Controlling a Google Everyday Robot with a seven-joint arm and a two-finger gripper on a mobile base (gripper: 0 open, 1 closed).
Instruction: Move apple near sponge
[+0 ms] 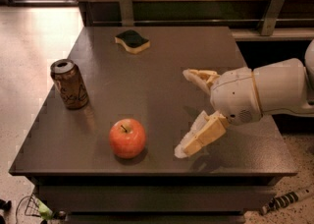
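Apple (127, 137), round and red-orange, is lying ungrasped, well apart from the green-topped yellow foam sponge (132, 41), while the cream two-finger gripper (190, 112) is hovering near the fruit, fingers (202, 137) apart, apparently empty.

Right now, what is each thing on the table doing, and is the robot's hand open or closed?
apple: sitting on the table near the front edge, stem up, not held.
sponge: lying flat at the back, green side up, far from the apple.
drink can: standing upright near the left edge.
gripper: open, fingers spread wide, empty, to the right of the apple, not touching it.
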